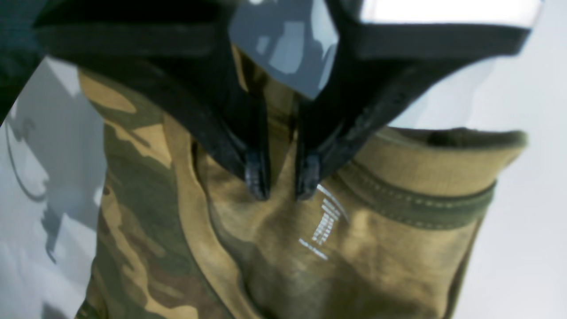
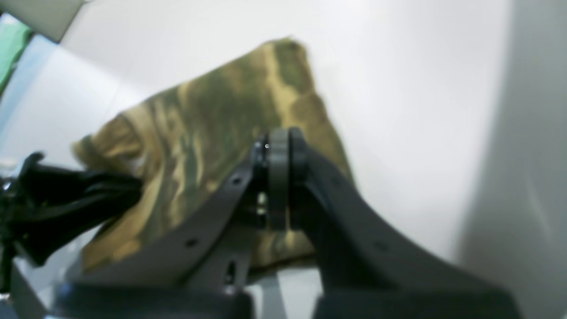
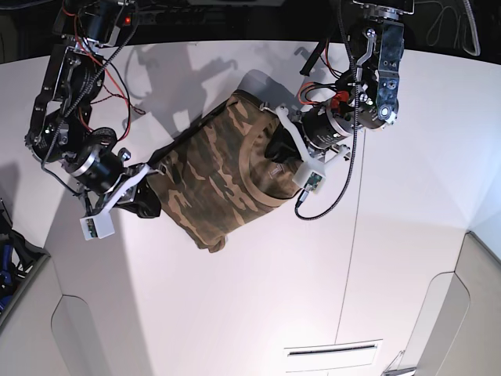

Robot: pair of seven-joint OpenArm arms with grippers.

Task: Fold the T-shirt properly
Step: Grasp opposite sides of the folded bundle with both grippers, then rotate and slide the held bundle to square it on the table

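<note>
The camouflage T-shirt (image 3: pixel 211 180) is bunched into a compact, partly folded shape between my two grippers, with its shadow on the table behind it. My left gripper (image 3: pixel 275 150) is shut on a fold of cloth beside the collar (image 1: pixel 416 204). In the left wrist view its tips (image 1: pixel 282 184) pinch the T-shirt (image 1: pixel 266 257) just above the white printed neck label (image 1: pixel 325 221). My right gripper (image 3: pixel 149 200) is at the shirt's opposite edge. In the right wrist view it (image 2: pixel 278 141) is shut in front of the T-shirt (image 2: pixel 199 124); the pinched cloth itself is hidden.
The white table (image 3: pixel 235 313) stretches toward the near edge, with a seam line (image 3: pixel 356 235) on the right and a slot (image 3: pixel 333 351) near the front. Red and black cables (image 3: pixel 102 70) hang along the right arm. Something green (image 2: pixel 11 44) lies beyond the table's corner.
</note>
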